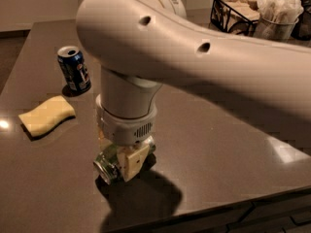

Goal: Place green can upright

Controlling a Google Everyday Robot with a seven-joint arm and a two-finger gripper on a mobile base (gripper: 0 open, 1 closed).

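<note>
Nearest the front edge of the dark brown glossy surface [223, 149], the cream-coloured two-finger pincer [120, 165] pointed straight down and nearly touched the top. It was still closing around a shiny green metal drink can [109, 158]. The can was not upright. It lay tilted over on its side just above or on the surface, with one silver end [104, 172] turned toward the lower left. One pale, wedge-shaped finger [132, 161] was closing in on the near side of the can, and the opposite finger was hidden behind it. A dark shadow spread on the surface just in front of and to the right of the pincer. Above it rose the ribbed wrist collar [127, 125], and the thick white arm [194, 57] swept in from the right across most of the view. Farther back on the left lay a flat pale yellow sponge [47, 115], well apart from the green can. Beyond the sponge stood a dark blue soda can [74, 68], upright, with its opened top showing. At the far right edge of the surface sat a black wire basket [235, 14] holding light paper items. Just beside it was a round container [278, 23] stuffed with white paper.
</note>
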